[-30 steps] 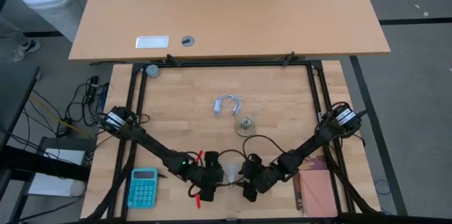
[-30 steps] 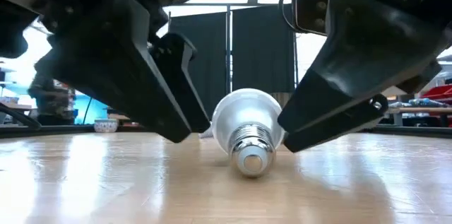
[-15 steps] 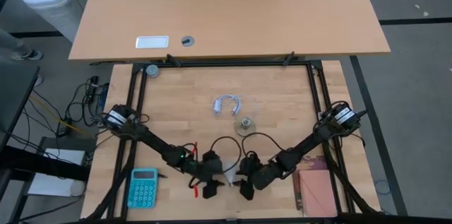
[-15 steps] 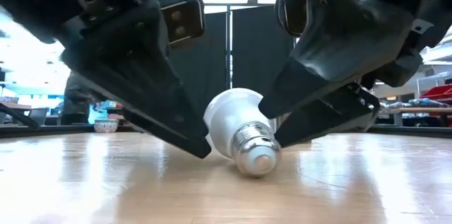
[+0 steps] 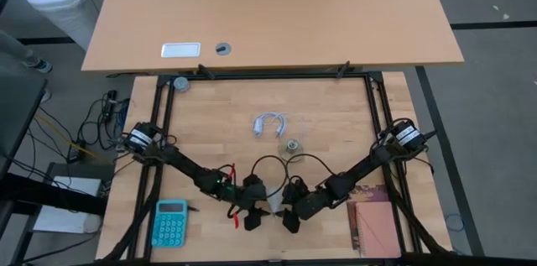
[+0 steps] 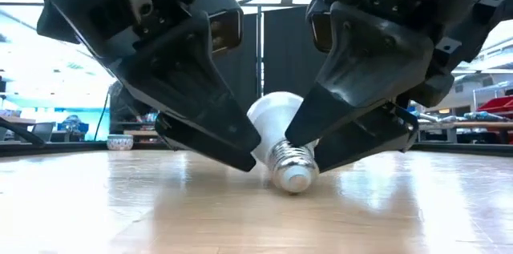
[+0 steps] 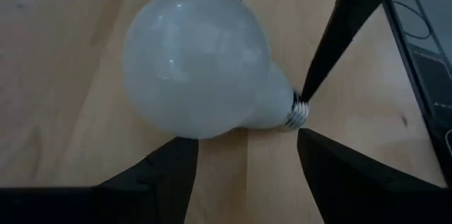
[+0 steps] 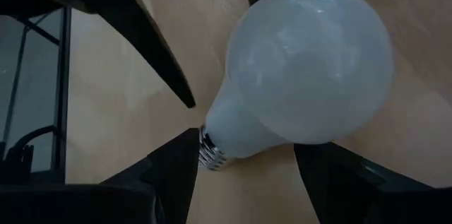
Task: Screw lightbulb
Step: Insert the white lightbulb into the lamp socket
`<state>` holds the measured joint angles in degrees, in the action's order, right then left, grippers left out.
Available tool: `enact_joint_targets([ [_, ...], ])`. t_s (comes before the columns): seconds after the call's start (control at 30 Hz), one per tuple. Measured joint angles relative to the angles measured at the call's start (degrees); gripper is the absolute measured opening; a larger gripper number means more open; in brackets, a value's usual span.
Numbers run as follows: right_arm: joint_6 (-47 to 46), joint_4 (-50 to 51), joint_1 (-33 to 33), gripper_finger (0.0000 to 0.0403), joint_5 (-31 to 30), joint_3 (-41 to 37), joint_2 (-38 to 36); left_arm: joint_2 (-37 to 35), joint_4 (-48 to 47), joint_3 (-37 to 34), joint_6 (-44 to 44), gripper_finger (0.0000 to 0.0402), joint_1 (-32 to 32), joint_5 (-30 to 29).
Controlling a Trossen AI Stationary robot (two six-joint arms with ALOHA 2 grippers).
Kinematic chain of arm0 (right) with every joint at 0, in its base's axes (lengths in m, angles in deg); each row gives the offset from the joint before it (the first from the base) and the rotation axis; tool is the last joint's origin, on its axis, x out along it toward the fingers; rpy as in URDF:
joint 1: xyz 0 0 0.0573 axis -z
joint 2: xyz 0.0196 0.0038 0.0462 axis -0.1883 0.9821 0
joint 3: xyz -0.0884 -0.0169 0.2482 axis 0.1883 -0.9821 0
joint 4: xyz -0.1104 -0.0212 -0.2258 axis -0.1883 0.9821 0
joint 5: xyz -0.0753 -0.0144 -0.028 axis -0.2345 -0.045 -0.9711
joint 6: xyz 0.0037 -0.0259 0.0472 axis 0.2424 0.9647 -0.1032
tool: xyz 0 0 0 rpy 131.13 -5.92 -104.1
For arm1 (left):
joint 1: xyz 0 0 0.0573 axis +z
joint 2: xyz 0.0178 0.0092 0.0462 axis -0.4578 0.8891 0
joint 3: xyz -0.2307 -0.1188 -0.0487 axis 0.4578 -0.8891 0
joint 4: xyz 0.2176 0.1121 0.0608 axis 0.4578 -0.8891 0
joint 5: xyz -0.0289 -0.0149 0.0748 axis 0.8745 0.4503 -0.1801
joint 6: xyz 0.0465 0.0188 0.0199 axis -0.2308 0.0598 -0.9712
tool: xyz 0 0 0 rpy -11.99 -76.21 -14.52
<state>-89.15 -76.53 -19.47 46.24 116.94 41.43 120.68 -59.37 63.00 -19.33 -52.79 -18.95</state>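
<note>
Lightbulb: the lightbulb (image 6: 280,138) lay on its side on the counter (image 6: 120,206), near the counter's front edge in the high view, its metal screw base toward the low camera.
Handling: it looked light, thin-shelled and breakable; the frosted globe was smooth and round, so it would likely slip or roll under a sideways push.
Where to hold: best taken across the widest part of the globe with gentle pressure, leaving the threaded base free for screwing in.
Left claw: the left claw (image 7: 247,157) stood spread over the lightbulb, one finger on each side, not visibly clamping it.
Right claw: the right claw (image 8: 244,157) came from the opposite side, likewise spread around the lightbulb, with no firm hold shown.
Socket: the round socket (image 5: 291,146) sat farther back on the counter, well apart from the lightbulb.
Cable: a coiled white cable (image 5: 270,122) lay just beyond the socket.
</note>
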Motion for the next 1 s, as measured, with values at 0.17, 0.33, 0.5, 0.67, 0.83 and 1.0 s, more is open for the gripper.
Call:
enact_joint_targets([
  [0.17,3.26,-0.47,0.43,0.0236,-0.12,0.0,0.0,0.0,1.04,0.05,-2.34,0.0248,0.1,-1.54],
  [0.33,6.97,-0.48,0.83,0.0236,-1.39,0.02,0.0,-0.02,3.96,0.14,-6.7,0.0248,0.07,-1.52],
  [0.5,8.94,0.04,0.88,0.0236,-2.25,0.02,0.0,-0.02,4.06,0.14,-9.57,0.0248,0.09,-2.02],
  [0.67,9.68,0.59,0.9,0.0236,-2.63,0.02,0.0,-0.02,3.8,0.14,-10.83,0.0248,0.11,-3.94],
  [0.83,11.88,0.67,0.9,0.0236,-3.49,0.02,0.0,-0.02,3.78,0.14,-11.44,0.0248,0.55,-4.22],
  [1.0,15.66,0.67,0.9,0.0236,-5.12,0.02,0.0,-0.02,3.97,0.14,-14.25,0.0248,0.55,-5.23],
])
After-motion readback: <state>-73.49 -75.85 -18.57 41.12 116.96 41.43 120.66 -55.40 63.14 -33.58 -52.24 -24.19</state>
